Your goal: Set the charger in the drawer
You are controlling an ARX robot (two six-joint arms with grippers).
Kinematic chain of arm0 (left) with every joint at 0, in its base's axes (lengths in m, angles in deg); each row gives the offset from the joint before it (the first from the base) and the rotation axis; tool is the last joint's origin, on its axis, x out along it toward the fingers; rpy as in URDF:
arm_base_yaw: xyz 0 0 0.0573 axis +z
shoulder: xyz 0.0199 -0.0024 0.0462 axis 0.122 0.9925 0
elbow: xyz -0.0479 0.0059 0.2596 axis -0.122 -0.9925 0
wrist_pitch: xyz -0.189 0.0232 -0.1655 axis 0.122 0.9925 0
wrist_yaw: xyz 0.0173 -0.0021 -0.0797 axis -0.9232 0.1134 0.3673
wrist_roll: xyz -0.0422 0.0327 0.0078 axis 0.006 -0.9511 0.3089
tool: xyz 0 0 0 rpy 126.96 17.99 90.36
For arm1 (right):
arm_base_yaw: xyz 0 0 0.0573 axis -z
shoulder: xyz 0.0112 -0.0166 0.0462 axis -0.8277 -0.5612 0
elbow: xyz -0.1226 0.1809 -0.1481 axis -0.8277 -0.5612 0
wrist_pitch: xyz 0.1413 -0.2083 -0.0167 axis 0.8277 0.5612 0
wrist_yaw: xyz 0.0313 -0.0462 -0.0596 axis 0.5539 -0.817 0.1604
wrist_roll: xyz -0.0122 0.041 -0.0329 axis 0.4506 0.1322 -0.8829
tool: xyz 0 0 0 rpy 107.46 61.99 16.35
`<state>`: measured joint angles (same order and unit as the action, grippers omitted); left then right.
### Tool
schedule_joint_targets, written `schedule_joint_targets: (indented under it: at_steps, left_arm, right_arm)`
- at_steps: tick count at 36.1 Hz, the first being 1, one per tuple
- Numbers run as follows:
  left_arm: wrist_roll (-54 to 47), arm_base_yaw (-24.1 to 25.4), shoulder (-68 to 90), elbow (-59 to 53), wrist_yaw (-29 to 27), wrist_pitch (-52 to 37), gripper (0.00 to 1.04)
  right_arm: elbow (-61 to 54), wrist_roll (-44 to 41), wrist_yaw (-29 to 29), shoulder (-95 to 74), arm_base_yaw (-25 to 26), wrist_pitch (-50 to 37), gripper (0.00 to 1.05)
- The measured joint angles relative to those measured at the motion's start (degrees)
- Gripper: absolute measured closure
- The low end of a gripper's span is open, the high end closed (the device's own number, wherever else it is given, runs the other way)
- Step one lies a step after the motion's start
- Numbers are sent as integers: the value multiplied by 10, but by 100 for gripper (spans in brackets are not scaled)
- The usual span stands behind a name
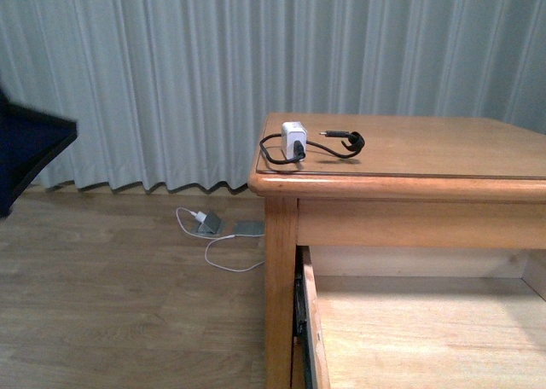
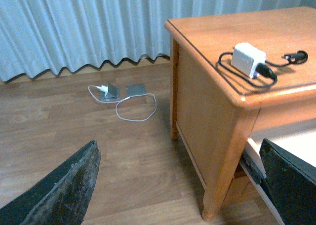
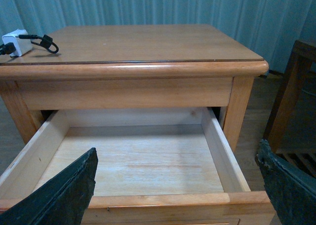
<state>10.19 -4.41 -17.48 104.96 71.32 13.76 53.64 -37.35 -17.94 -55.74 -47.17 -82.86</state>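
Front view
- Charger (image 1: 294, 136): white cube, black cable looped beside it, on the table (image 1: 426, 150) top by a front corner.
- Drawer (image 1: 409, 329): pulled out under the table top, pale wood inside.
- Floor (image 1: 102, 304): white-cabled charger (image 1: 207, 224) lies by the curtain (image 1: 171, 82).
- Dark blue shape (image 1: 26, 150): at the frame edge, cannot tell what it is.

Left wrist view
- Left jaws: spread wide, holding nothing; dark fingers (image 2: 64, 190) over the floor.
- Charger: ahead of the left jaws and off to one side, well apart, higher up on the table corner.
- White-cabled charger: ahead of the left jaws, far off.

Right wrist view
- Right jaws: spread wide, holding nothing; fingers (image 3: 59, 195) frame the drawer front.
- Drawer: just ahead of the right jaws, open.
- Charger: beyond the drawer, well apart from the right jaws, at the front left corner of the table top.
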Motion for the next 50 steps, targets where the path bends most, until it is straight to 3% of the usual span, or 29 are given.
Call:
schedule_joint_targets:
  at_steps: [24, 32, 42, 47, 50]
  left_arm:
    - [22, -125, 487, 473, 5, 16, 6]
    - [20, -139, 562, 552, -23, 57, 7]
    - [11, -139, 577, 568, -40, 77, 59]
    - [10, -141, 574, 560, -35, 69, 76]
    - [11, -145, 560, 539, -26, 57, 81]
  right_arm:
    - [0, 0, 0, 0, 0, 0, 9]
    - [0, 0, 0, 0, 0, 0, 9]
    - [0, 0, 0, 0, 0, 0, 9]
    - [0, 0, 0, 0, 0, 0, 9]
    - [0, 0, 0, 0, 0, 0, 9]
